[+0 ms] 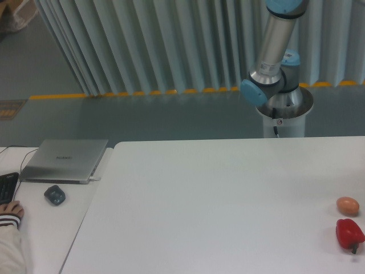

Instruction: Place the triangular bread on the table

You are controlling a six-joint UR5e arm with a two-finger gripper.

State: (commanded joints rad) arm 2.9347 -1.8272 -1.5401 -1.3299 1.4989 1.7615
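Note:
The large white table (217,194) fills the lower right of the camera view. The triangular bread is out of view. Only the arm's lower links (272,51) and its base (283,111) show, behind the table's far edge at the upper right. The arm runs up out of the top of the frame, so the gripper is out of view.
A small tan egg (347,205) and a red bell pepper (349,234) lie near the table's right edge. On the smaller desk at left sit a closed laptop (64,160), a mouse (55,195), a keyboard corner (7,187) and a person's hand (10,212).

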